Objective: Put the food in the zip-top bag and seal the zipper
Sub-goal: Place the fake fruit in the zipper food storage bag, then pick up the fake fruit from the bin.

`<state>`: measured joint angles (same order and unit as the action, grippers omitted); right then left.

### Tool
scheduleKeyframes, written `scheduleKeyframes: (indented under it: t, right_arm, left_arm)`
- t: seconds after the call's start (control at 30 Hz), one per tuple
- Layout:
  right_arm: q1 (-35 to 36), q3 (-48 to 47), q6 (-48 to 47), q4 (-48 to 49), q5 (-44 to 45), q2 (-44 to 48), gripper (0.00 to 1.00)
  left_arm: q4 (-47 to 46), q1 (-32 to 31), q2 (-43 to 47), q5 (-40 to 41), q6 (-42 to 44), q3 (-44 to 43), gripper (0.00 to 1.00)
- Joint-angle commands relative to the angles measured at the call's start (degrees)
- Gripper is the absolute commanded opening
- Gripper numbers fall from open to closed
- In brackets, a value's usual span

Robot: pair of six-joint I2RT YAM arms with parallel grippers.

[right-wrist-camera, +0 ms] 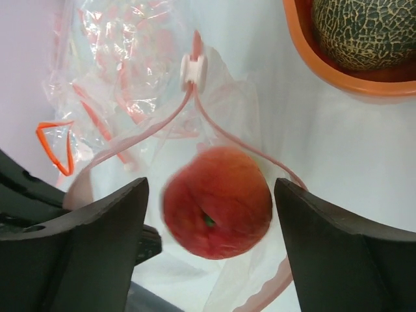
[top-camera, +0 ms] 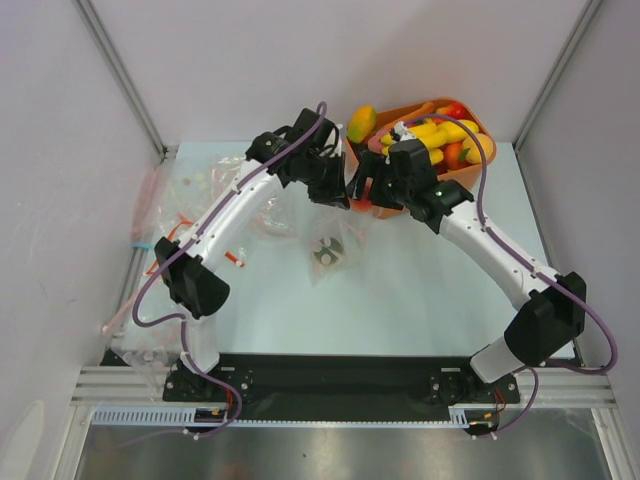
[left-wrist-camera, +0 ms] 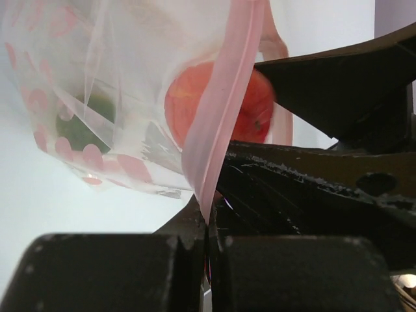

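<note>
My left gripper [left-wrist-camera: 209, 224] is shut on the pale pink zipper strip [left-wrist-camera: 221, 97] of the zip-top bag [left-wrist-camera: 123, 78] and holds its mouth up. In the top view it [top-camera: 335, 190] is beside the right gripper [top-camera: 368, 188], and the bag [top-camera: 328, 248] hangs below them. My right gripper [right-wrist-camera: 209, 195] is open over the bag's open mouth. A pink-red peach [right-wrist-camera: 216, 201], blurred, is between its fingers without touching them, inside the loop of the zipper [right-wrist-camera: 224, 133]. The peach [left-wrist-camera: 195, 104] and a green piece [left-wrist-camera: 81, 127] show through the bag wall.
The orange tub [top-camera: 465, 172] with bananas, an orange and other food stands at the back right, right behind the right gripper; its rim [right-wrist-camera: 325, 68] and a netted melon [right-wrist-camera: 367, 32] show in the right wrist view. Other clear bags [top-camera: 175, 205] lie at the left. White walls enclose the table.
</note>
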<state>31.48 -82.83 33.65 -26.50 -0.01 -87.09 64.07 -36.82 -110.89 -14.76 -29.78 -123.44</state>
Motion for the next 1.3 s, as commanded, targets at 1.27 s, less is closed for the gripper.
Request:
scheduleKeyframes:
  t: [1.27]
  right_arm:
    - [-17.7, -12.4, 3.5, -9.2, 6.6, -1.8, 0.96]
  left_arm:
    - [9.4, 11.3, 14.7, 26.7, 8.1, 0.8, 0.0]
